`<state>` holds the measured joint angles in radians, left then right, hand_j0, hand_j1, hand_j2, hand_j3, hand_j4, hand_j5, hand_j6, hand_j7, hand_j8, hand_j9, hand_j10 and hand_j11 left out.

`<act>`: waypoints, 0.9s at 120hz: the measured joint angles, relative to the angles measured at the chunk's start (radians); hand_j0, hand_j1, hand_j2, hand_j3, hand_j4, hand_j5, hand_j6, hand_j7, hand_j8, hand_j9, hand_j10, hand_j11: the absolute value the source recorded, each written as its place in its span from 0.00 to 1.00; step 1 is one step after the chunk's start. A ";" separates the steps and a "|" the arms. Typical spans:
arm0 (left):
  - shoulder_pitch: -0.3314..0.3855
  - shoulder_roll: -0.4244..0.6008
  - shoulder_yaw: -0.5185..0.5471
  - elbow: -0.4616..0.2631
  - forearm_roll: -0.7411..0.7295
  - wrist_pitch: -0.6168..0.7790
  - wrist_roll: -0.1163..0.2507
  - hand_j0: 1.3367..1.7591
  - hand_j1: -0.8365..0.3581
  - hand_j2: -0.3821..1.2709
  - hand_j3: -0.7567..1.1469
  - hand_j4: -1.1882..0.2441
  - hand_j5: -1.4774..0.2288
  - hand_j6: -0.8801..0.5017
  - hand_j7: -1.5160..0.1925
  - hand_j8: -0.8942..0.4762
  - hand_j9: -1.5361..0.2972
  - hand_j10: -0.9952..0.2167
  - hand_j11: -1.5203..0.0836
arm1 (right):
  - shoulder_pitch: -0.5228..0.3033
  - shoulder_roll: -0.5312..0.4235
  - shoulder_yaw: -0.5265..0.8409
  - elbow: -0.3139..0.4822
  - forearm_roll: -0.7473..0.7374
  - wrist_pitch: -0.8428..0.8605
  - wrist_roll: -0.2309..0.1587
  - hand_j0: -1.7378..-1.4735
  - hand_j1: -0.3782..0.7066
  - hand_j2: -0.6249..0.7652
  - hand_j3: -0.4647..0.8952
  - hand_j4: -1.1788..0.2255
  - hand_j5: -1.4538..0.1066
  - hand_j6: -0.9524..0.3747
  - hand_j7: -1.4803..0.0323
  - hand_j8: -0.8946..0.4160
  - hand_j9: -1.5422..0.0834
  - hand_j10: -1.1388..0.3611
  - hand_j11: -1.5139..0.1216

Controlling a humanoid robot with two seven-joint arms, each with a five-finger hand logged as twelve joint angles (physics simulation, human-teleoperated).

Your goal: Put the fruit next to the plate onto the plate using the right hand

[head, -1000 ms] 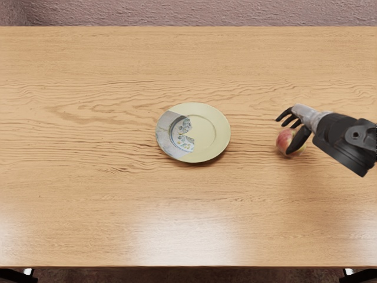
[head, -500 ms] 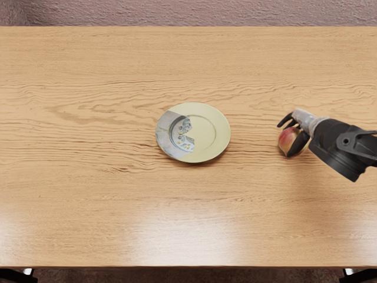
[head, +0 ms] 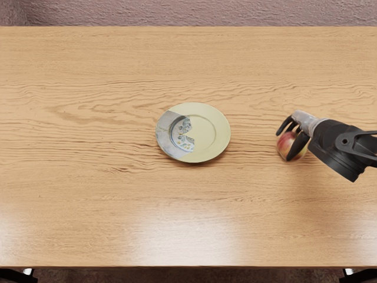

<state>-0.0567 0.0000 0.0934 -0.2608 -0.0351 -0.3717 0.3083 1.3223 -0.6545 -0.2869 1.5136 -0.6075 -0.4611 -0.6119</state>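
Light wooden table (head: 88,177), grain running from left edge to right edge, fills most of the view. Broad soft glare (head: 177,236) lies near the front edge. Beyond the far edge, a rough mauve-brown surface (head: 177,12). Dark supports (head: 15,275) show below both front corners.

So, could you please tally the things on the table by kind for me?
plate: 1
fruit: 1, with the right hand closed around it
Total: 2
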 joint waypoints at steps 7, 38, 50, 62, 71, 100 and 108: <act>0.000 0.000 0.000 0.000 0.000 0.000 0.000 0.76 0.99 0.23 0.40 0.83 0.87 0.64 0.89 0.65 0.84 0.82 0.95 | -0.002 0.001 0.000 -0.002 -0.002 0.000 0.000 0.34 0.44 0.51 0.34 0.36 0.40 0.36 0.42 0.40 0.43 0.46 0.40; 0.000 0.000 0.000 0.000 0.000 0.000 0.000 0.76 0.99 0.23 0.40 0.83 0.87 0.64 0.89 0.65 0.84 0.82 0.95 | -0.011 0.002 0.000 -0.010 -0.008 0.001 -0.003 0.37 0.38 0.43 0.34 0.31 0.35 0.36 0.36 0.42 0.38 0.45 0.34; 0.000 0.000 0.000 0.000 0.000 0.000 0.000 0.76 0.99 0.23 0.40 0.83 0.87 0.64 0.89 0.65 0.84 0.82 0.95 | -0.018 0.009 0.000 -0.015 -0.009 -0.001 -0.003 0.36 0.42 0.51 0.34 0.28 0.35 0.36 0.34 0.41 0.37 0.45 0.33; 0.000 0.000 0.000 0.000 0.000 0.000 0.000 0.76 0.99 0.23 0.40 0.83 0.87 0.64 0.89 0.65 0.84 0.82 0.95 | -0.020 0.012 0.001 -0.016 -0.003 0.001 -0.003 0.36 0.46 0.50 0.34 0.26 0.31 0.39 0.30 0.45 0.34 0.49 0.30; 0.000 0.000 0.000 0.000 0.000 0.000 0.000 0.76 0.99 0.23 0.40 0.83 0.87 0.64 0.89 0.65 0.84 0.82 0.95 | -0.021 0.013 0.003 -0.017 -0.001 0.001 -0.003 0.37 0.46 0.49 0.34 0.24 0.29 0.41 0.28 0.46 0.32 0.50 0.28; 0.000 0.000 0.000 0.000 0.000 0.000 0.000 0.76 0.99 0.23 0.40 0.83 0.87 0.64 0.89 0.65 0.84 0.82 0.95 | -0.011 0.009 0.037 -0.017 0.009 0.005 -0.005 0.36 0.46 0.51 0.34 0.23 0.22 0.40 0.24 0.47 0.28 0.52 0.23; 0.001 0.000 0.000 0.000 0.000 0.000 0.000 0.76 0.99 0.23 0.40 0.83 0.87 0.64 0.89 0.65 0.84 0.82 0.95 | -0.003 0.005 0.053 -0.016 0.010 0.007 -0.005 0.36 0.46 0.52 0.34 0.23 0.21 0.40 0.24 0.48 0.28 0.53 0.23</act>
<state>-0.0561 0.0000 0.0937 -0.2607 -0.0354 -0.3718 0.3084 1.3193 -0.6496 -0.2343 1.4973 -0.5973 -0.4539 -0.6167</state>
